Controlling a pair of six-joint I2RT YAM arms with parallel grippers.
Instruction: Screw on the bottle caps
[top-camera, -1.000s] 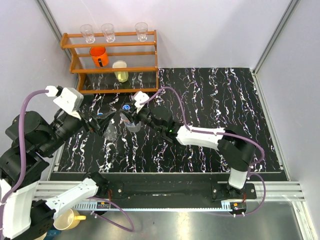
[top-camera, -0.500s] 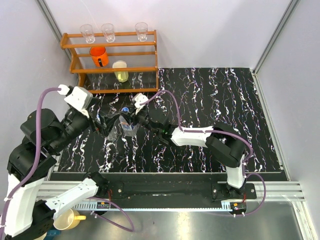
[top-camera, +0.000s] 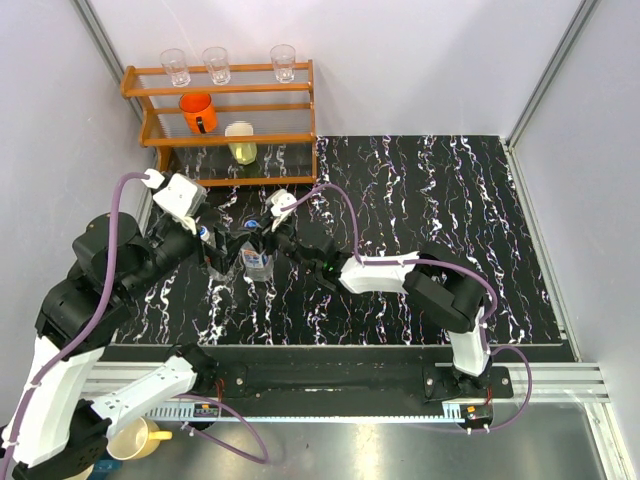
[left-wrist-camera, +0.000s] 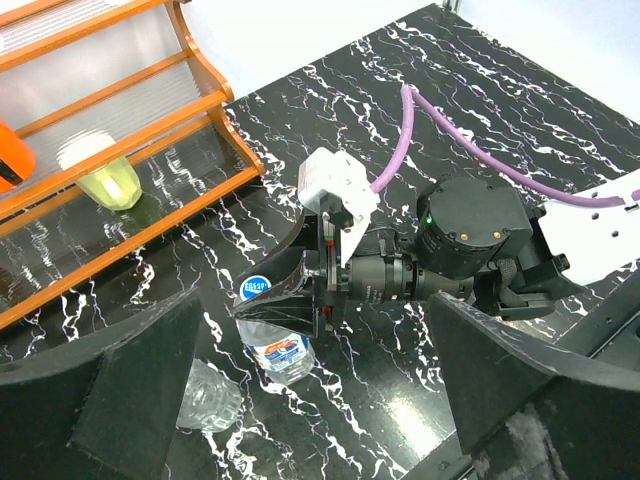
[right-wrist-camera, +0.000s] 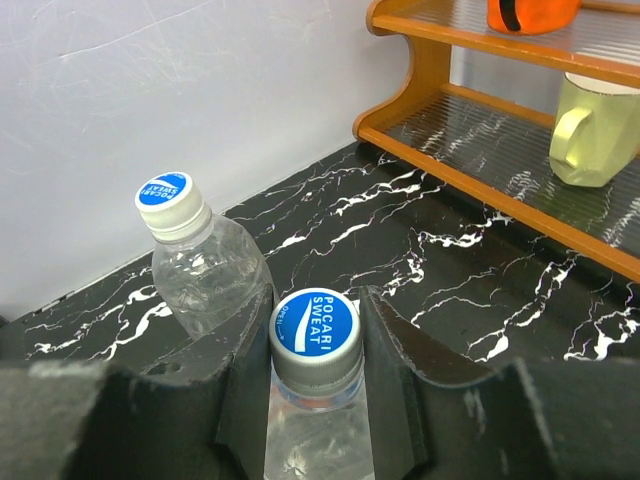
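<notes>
— What stands on the tabletop (top-camera: 450, 210)?
— Two clear plastic bottles, close together near its left side, in front of the shelf (top-camera: 285, 139). Both stand straight up, with their necks at the top.
— Are they alike?
— No. The label bottle (left-wrist-camera: 282, 352) has smooth sides and a red and blue band. The bare bottle (right-wrist-camera: 212, 283) is round and bumpy. It stands just beside the first one, on its left.
— And the caps?
— Each bottle has one on its neck. They are small and round, flat on top, blue with white letters and a pale edge. The cap (right-wrist-camera: 315, 323) sits on the label bottle. The other cap (right-wrist-camera: 165, 190) sits on the bare one. Both blue tops face up. I cannot tell if they are screwed tight.
— What does the right claw (right-wrist-camera: 316, 312) do?
— Its two black fingers (right-wrist-camera: 245, 350) are squeezed onto the cap, one on each side. It reaches in from the right.
— And the left claw (left-wrist-camera: 313, 310)?
— It is wide open and grips nothing. Its thick dark fingers stand far apart, near the bottles on their left.
— What is the tabletop like?
— Black and shiny like stone, with thin white wiggly lines.
— And the shelf?
— Orange wood. It holds an orange cup (top-camera: 197, 112), a yellow cup (top-camera: 240, 145) and three glasses (top-camera: 216, 64).
</notes>
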